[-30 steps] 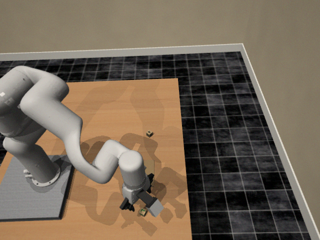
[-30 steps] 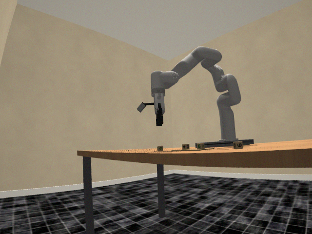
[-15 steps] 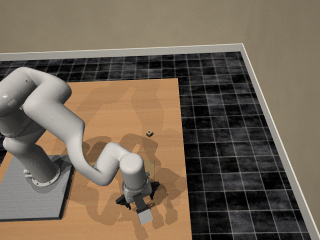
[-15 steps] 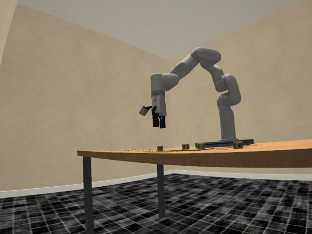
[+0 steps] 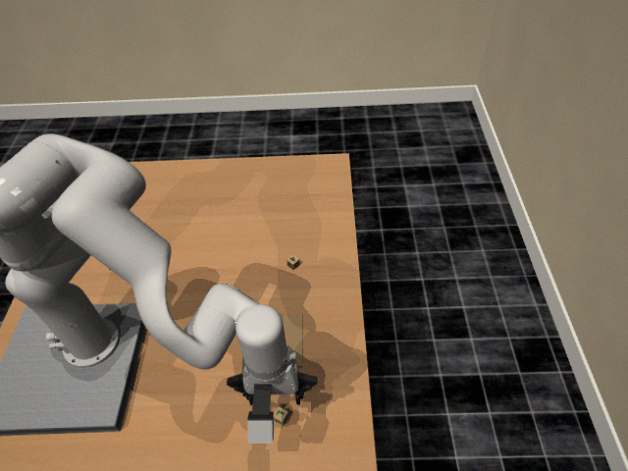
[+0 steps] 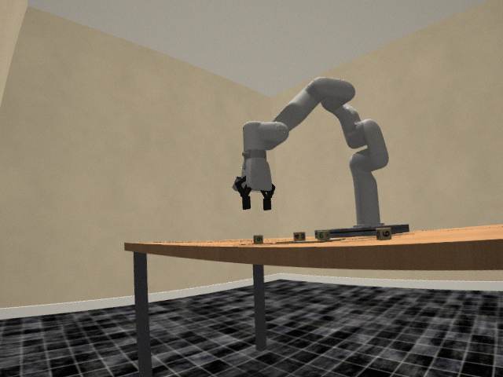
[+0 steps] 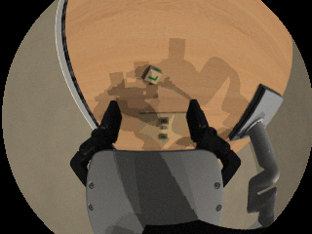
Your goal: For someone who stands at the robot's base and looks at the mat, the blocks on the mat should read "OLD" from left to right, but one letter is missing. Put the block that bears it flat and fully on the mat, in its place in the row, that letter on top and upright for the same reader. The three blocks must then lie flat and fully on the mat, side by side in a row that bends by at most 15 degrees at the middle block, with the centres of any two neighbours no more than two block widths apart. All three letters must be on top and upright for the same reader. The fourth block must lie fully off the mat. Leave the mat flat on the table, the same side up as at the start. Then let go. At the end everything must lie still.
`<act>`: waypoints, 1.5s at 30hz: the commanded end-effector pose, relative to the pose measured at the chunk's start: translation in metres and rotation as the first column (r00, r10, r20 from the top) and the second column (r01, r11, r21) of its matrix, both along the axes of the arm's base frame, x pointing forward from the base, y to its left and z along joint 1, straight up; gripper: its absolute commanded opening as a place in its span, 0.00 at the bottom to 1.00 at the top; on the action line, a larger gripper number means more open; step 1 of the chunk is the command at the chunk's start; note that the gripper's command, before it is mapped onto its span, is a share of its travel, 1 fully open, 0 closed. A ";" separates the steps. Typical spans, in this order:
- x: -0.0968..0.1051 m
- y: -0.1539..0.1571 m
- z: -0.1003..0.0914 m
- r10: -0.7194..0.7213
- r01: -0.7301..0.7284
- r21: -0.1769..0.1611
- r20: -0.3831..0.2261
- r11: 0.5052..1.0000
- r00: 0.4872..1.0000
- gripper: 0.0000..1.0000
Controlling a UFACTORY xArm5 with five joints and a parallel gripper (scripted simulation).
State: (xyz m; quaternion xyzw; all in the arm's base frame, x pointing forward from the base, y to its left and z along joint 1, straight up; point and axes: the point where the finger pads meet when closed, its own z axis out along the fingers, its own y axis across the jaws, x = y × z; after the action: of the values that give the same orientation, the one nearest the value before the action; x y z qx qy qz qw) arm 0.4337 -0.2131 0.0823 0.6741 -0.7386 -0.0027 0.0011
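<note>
Our black two-fingered hand [image 6: 256,204] hangs fully open and empty, high above the small tan green-lettered block [image 5: 282,415] near the wooden tabletop's [image 5: 324,202] edge; placing remains.

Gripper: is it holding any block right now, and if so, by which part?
Nothing is held. The gripper hangs open well above the table, jaws spread wide, with the blocks lying below it.

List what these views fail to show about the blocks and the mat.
- Letters: too small to read on the far block and the near block in the top view.
- Mat: the arm covers most of it.
- Exterior view: four blocks seen edge-on, like this one; top faces hidden.
- Open gripper: empty.
</note>
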 end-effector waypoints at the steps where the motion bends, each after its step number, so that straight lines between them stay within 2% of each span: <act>1: 0.001 -0.001 -0.003 -0.139 0.139 -0.002 0.004 0.990 0.990 1.00; 4: 0.001 -0.001 -0.004 -0.169 0.169 -0.002 0.004 0.986 0.986 1.00; 6: 0.001 -0.001 -0.007 -0.276 0.276 -0.002 0.004 0.961 0.961 1.00; 12: 0.001 -0.001 -0.012 -0.428 0.428 -0.003 0.004 0.904 0.904 1.00; 18: 0.001 -0.001 -0.013 -0.466 0.466 -0.003 0.004 0.885 0.885 1.00; 19: 0.001 -0.001 -0.013 -0.466 0.466 -0.003 0.004 0.885 0.885 0.63; 45: 0.001 -0.001 -0.013 -0.466 0.466 -0.003 0.004 0.885 0.885 0.63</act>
State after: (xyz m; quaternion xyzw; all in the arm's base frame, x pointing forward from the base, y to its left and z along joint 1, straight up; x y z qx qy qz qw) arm 0.4333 -0.2132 0.0675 0.4772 -0.8788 -0.0021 0.0015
